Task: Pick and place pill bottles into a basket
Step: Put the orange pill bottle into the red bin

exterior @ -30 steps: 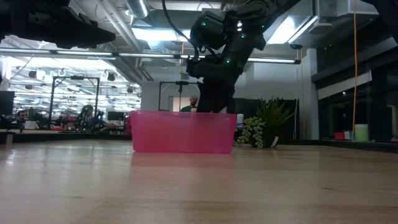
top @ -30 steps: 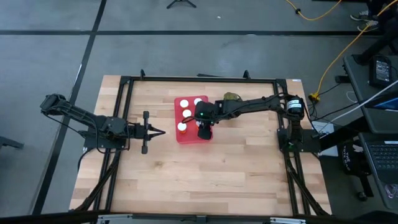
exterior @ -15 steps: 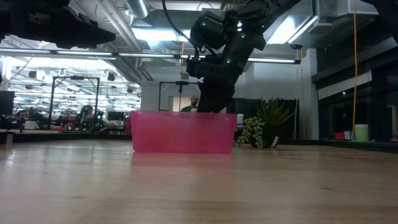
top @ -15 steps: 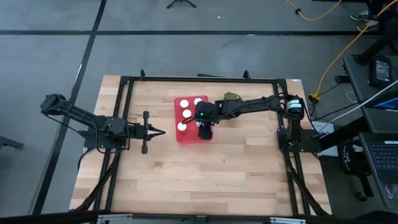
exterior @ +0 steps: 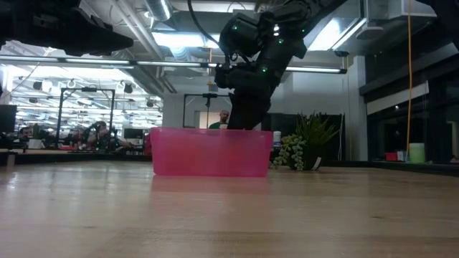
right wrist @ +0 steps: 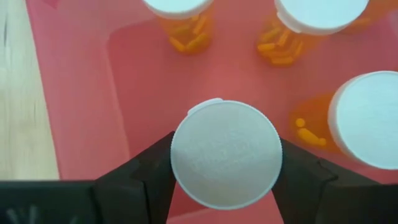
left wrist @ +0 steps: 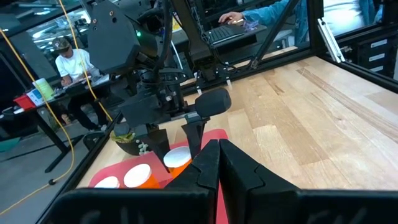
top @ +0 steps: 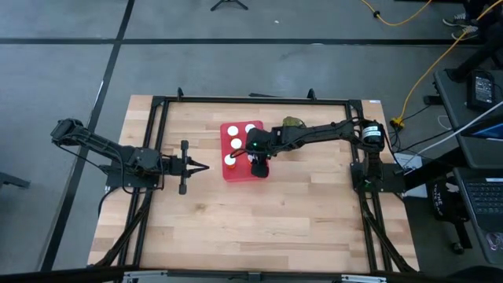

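The right hand [top: 258, 167] is positioned over the near right corner of the red basket [top: 227, 174], which sits on the table [top: 259, 228] toward its far middle. Its fingers [right wrist: 147, 169] press against both sides of a white-capped pill bottle [right wrist: 225, 154], holding it upright above the basket floor. Four other pill bottles [top: 234, 144] stand upright inside the basket, their white caps facing up. A small green plant [top: 293, 123] sits just beyond the basket's far right corner. The left hand [top: 198, 166] rests near the table's left side, apart from the basket, fingers closed together and empty.
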### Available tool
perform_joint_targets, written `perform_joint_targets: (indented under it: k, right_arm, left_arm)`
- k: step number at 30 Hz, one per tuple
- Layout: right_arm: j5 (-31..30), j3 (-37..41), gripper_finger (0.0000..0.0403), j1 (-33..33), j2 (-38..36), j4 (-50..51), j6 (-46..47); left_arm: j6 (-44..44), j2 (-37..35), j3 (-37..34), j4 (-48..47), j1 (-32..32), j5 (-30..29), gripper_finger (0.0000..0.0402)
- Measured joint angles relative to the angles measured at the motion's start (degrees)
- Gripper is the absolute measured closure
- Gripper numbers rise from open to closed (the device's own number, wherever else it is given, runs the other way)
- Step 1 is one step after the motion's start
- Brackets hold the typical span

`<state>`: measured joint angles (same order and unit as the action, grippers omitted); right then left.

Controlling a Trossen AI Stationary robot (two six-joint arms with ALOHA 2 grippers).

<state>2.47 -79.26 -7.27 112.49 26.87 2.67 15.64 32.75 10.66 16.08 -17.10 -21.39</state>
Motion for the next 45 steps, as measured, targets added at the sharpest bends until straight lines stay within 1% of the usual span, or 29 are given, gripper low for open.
perform_joint_targets:
  k: [7,26,34,36,38,45]
  right_arm:
    - [0.18,0.02,0.0184,0.00,0.00,-0.80,-1.72]
    - [0.16,0.02,0.0185,0.00,-0.01,-0.85,-1.77]
    - [0.15,0.02,0.0198,0.00,0.00,-0.87,-1.87]
    - [0.16,0.02,0.0192,0.00,-0.01,-0.94,-1.68]
    - [0.14,0.02,0.0178,0.00,-0.01,-1.10,-1.61]
    - [0.14,0.02,0.0112,0.00,-0.02,-1.16,-1.51]
  left_arm:
    - [0.00,0.00,0.00,0.00,0.00,0.00,0.0396]
    - [0.11,0.00,0.00,0.00,0.00,0.00,0.0395]
    - [0.11,0.00,0.00,0.00,0.01,0.00,0.0394]
    - [0.11,0.00,0.00,-0.01,0.00,0.00,0.0393]
    - [0.11,0.00,0.00,-0.01,0.00,0.00,0.0394]
    - [0.11,0.00,0.00,0.00,0.00,0.00,0.0393]
